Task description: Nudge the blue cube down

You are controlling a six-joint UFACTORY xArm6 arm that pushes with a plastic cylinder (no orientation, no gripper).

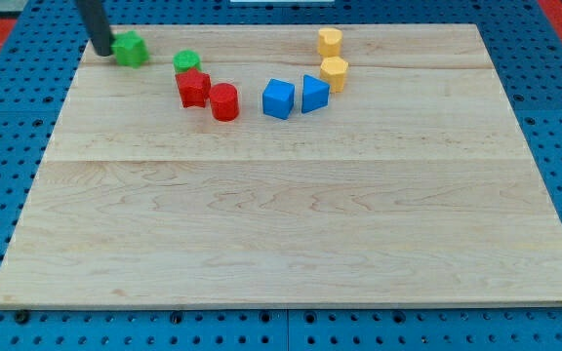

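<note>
The blue cube [278, 98] sits on the wooden board [291, 224] near the view's top centre. A blue triangular block [314, 94] stands just right of it. My tip [102, 52] is at the view's top left, touching the left side of a green block [130, 49]. It is far to the left of the blue cube.
A green cylinder [186, 61] sits above a red star-like block [193, 89], with a red cylinder [224, 102] beside it. Two yellow blocks [331, 41] [335, 72] stand above and right of the blue triangular block. A blue pegboard [8, 117] surrounds the board.
</note>
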